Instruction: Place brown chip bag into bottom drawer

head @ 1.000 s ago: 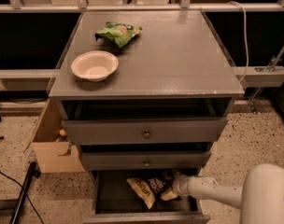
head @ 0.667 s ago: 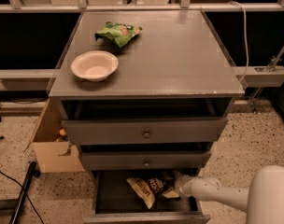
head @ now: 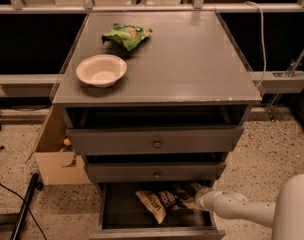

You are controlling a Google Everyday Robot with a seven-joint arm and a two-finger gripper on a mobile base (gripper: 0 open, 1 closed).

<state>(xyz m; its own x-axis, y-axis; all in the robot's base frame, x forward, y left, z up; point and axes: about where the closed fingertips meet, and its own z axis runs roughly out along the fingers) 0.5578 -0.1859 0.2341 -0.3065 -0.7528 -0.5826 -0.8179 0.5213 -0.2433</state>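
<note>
The brown chip bag (head: 162,202) lies inside the open bottom drawer (head: 157,230) of the grey cabinet, its pale yellow end pointing front-left. My white arm reaches in from the lower right. My gripper (head: 192,198) is inside the drawer at the bag's right end, under the edge of the middle drawer, and touches or nearly touches the bag. Its front is hidden in the drawer's shadow.
On the cabinet top (head: 192,59) sit a white bowl (head: 101,70) and a green chip bag (head: 127,35). Two shallower drawers with round knobs (head: 156,143) stand slightly pulled out. A cardboard box (head: 54,154) stands on the floor at the left, with a black cable beside it.
The arm has shifted slightly; the bag stays in the bottom drawer in about the same place.
</note>
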